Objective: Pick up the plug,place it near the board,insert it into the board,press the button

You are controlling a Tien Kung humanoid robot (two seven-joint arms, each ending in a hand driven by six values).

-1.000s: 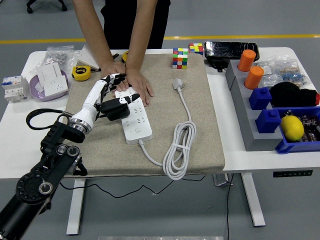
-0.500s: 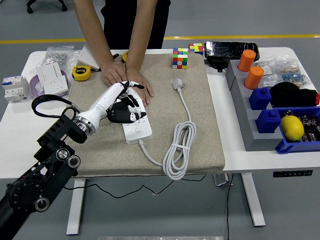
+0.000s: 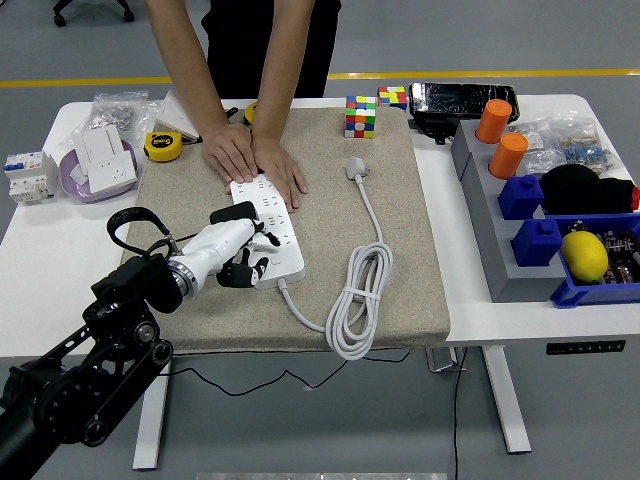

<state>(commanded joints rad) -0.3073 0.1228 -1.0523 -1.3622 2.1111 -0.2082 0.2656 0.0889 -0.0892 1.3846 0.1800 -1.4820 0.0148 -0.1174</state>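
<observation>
- Left of the table's [image 3: 40, 240] middle, the left hand [image 3: 232, 250] sits over the power strip's [image 3: 268, 232] near end, fingers curled; can't tell if it's gripping anything.
- Black plug [image 3: 233, 214] sits on the strip, just beside the hand.
- Person's hands [image 3: 255, 160] press the strip's far end.

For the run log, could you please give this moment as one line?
left hand: at power strip near end | black plug: in strip | person's hands: steadying far end

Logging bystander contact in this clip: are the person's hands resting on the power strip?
Yes. Both of the person's hands press flat on the far end of the white power strip on the mat.
</observation>
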